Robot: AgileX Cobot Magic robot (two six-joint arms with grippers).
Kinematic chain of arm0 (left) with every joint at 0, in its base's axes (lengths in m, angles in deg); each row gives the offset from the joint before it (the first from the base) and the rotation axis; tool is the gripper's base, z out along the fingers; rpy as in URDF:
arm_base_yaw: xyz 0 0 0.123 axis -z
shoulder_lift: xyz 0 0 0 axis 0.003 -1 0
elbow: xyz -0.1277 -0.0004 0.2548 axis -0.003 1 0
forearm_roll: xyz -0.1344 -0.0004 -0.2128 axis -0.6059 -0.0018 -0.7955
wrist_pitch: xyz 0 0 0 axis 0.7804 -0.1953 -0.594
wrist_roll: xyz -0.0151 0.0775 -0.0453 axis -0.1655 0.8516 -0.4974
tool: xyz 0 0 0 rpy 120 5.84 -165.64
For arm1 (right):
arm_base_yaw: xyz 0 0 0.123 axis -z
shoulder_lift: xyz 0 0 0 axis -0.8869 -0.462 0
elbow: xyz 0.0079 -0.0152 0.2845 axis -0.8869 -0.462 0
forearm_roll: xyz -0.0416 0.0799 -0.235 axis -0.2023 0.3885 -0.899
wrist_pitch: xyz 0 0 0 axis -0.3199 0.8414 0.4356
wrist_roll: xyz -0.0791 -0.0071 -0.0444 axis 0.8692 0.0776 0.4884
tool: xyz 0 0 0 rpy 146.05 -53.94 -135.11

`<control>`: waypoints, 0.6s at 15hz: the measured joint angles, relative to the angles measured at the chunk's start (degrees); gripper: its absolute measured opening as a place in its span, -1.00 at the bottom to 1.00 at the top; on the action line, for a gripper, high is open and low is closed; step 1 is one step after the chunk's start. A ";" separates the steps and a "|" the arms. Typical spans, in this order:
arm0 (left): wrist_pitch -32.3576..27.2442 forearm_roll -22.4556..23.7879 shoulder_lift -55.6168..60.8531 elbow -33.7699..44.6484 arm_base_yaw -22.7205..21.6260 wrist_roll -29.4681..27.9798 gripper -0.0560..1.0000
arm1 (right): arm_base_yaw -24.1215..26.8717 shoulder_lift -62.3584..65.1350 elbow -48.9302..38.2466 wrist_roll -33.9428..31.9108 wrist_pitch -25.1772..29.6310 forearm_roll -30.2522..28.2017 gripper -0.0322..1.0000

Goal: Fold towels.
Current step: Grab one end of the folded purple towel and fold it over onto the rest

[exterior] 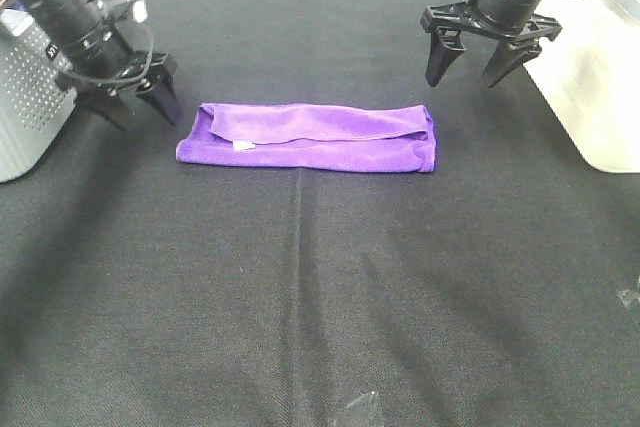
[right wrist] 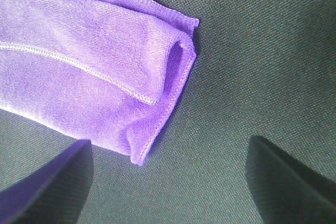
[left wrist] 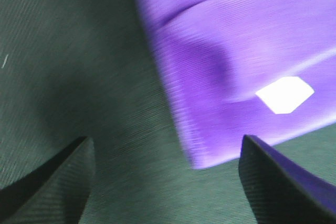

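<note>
Purple towel (exterior: pixel 305 137) lies folded into a long strip on the table (exterior: pixel 320 307), between our arms. Our left gripper (exterior: pixel 142 110) and right gripper (exterior: pixel 462 77) hang spread and empty, just off its ends. We judge one fold done, with a crosswise fold probably left.

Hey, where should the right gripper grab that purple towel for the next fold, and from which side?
Grip the purple towel at its right short end, pinching the stacked layers together. It lies flat as a long strip, and the open right gripper hangs by that end, so coming down from above there is probably best.
</note>
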 joint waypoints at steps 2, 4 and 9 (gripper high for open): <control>-0.34 -1.15 -1.26 0.06 -0.40 0.74 0.44 | 0.00 0.63 0.00 0.00 0.00 0.52 0.54; -0.40 -2.23 -3.21 -0.06 -0.52 1.38 0.44 | 0.00 0.74 0.00 0.00 0.00 0.97 0.54; -0.11 -8.42 -5.21 -0.92 -0.57 3.15 0.44 | 0.00 0.74 0.00 0.00 0.00 1.38 0.54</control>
